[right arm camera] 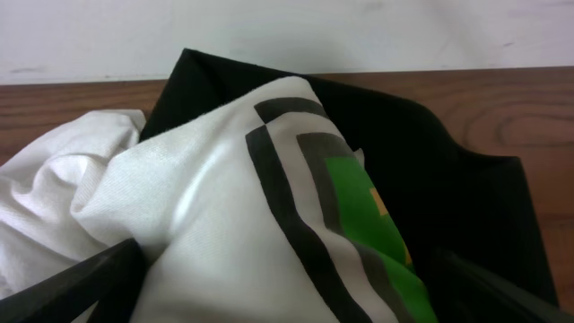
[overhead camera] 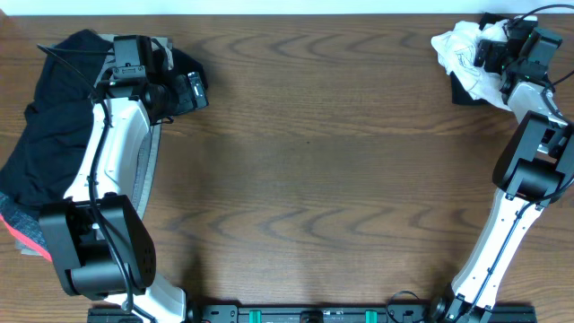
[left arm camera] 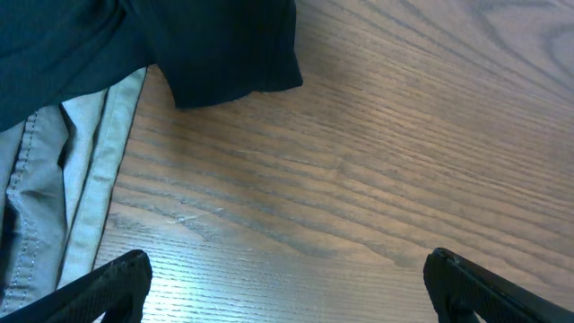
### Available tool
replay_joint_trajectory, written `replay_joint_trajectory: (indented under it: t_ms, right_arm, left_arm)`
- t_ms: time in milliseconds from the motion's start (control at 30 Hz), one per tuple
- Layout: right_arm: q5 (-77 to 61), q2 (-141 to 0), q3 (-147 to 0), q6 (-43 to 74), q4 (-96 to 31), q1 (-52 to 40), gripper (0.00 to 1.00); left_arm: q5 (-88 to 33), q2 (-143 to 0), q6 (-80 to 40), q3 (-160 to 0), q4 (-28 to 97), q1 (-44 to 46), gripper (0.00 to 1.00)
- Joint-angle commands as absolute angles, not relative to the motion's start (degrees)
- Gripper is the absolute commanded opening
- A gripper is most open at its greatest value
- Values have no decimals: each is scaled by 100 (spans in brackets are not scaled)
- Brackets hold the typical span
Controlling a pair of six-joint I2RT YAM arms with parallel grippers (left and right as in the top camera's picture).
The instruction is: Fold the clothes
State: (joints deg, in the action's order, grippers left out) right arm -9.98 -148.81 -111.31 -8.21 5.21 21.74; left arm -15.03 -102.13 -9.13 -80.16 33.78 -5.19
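Closest to the overhead lens, the left arm (overhead camera: 112, 152), white links on bulky black joints, is reaching up the left side of the brown wooden table (overhead camera: 314, 161). At the far left a heap of dark clothes is lying under and beside it: a rumpled black garment (overhead camera: 49, 117), a dark piece with a red hem (overhead camera: 22, 229) at the near edge, and a grey garment with stitched seams (overhead camera: 148, 170) showing along the arm's right side. The left gripper (overhead camera: 193, 90) is hanging just past the heap's right edge with its jaws spread wide and nothing between them. In the left wrist view its two black fingers (left arm camera: 99, 287) are framing bare wood, while a corner of black fabric (left arm camera: 179, 45) and the grey seams (left arm camera: 54, 179) are lying up and to the left.

The middle of the table is showing only wood grain.

On the right, the right arm (overhead camera: 516, 224) is stretching to the far right corner, where a crumpled white T-shirt with grey bands and a green print (overhead camera: 453, 49) is sitting on a black garment (overhead camera: 462, 90). The right gripper (overhead camera: 491, 49) is poised at the shirt, jaws standing wide apart. In the right wrist view, white cloth (right arm camera: 179, 197) is bulging between the fingers (right arm camera: 81, 287); whether they are touching it cannot be told.
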Motion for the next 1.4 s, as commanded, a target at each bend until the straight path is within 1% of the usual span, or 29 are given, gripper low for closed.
replay_joint_trajectory:
  t_ms: [0,167,300,433,600,700,833,1033,1167,1267,1367]
  right_arm:
    - [-886,-15771,-10757,-921,154,2169,99]
    - [-888,-15200,-10761,-882,202,2167,99]
    - [-908,-14372,-10761,-773,211,2167,98]
    - [-904,-13336,-10761,-777,233,2145,99]
    - [-906,-12154,-10761,-775,-207,2001,99]
    - [-913,-11461,-10761,-775,-674,1800,99]
    - [-998,-10700,-10761,-775,-1446,1356,99]
    - [-1455,-9872,-10761,-775,-2720,364,99]
    - [-1839,-9633,-10761,-773,-3341,-316,99]
    - [-2418,-9612,-10759,-775,-3701,-869,99]
    - [-2532,-9625,-10753,-777,-4007,-1319,99]
  left_arm:
    - [-1487,-10298,-860,-7994,3371,-543,98]
    - [-1402,-10298,-860,-7994,3334,-543,98]
    - [-1382,-10298,-858,-7994,3284,-545,98]
    - [-1378,-10298,-860,-7994,3111,-545,98]
    - [-1234,-10298,-858,-7994,3030,-545,98]
    - [-1234,-10298,-858,-7994,3081,-545,98]
    - [-1234,-10298,-858,-7994,3120,-543,98]
    - [-1234,-10298,-860,-7994,3120,-543,98]
    - [-1234,-10298,-858,-7994,3120,-543,98]
    - [-1236,-10298,-858,-7994,3120,-543,98]
    - [-1234,-10298,-858,-7994,3120,-543,98]
